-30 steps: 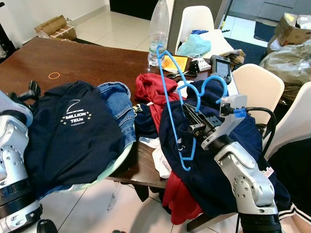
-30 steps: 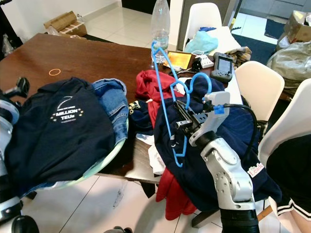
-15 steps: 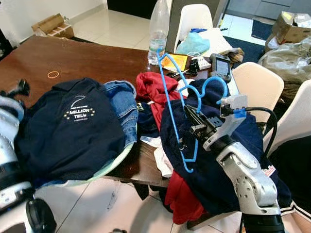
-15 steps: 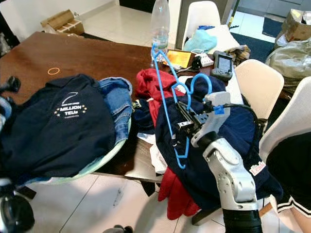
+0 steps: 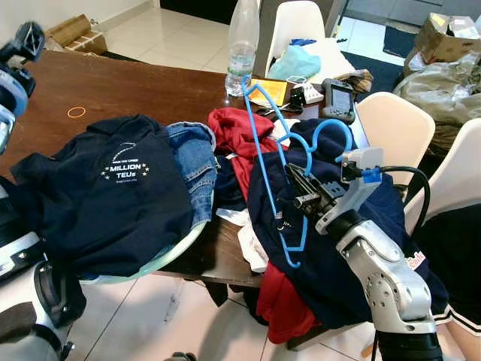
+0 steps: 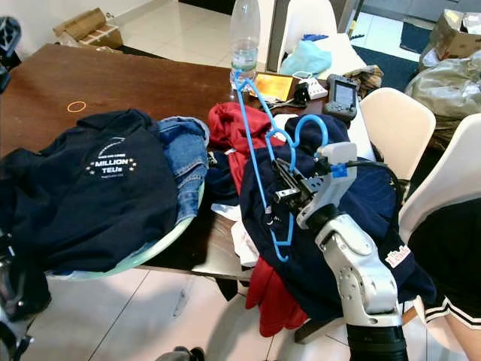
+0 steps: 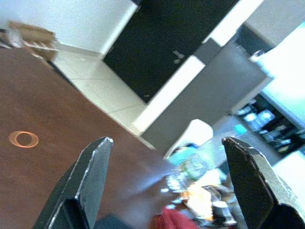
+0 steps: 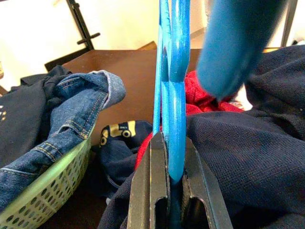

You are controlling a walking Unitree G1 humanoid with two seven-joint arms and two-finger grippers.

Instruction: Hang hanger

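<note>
The blue hanger point(image 5: 272, 158) is pinched between the pressed-together black fingers of the right gripper point(image 5: 299, 191), which holds it tilted in the air above the heap of navy point(image 5: 331, 248) and red clothes point(image 5: 239, 139) draped over the brown table's point(image 5: 113, 83) near edge, its hook curling up beside the gripper's wrist. To the robot's left, a pale green basket point(image 5: 169, 252) holds a navy printed shirt point(image 5: 113, 195) and blue jeans point(image 5: 192, 162), and a plastic bottle point(image 5: 242, 45) stands further back on the table. The left gripper point(image 7: 164, 179) is raised over the table's far left side with its two fingers spread wide apart and nothing between them.
</note>
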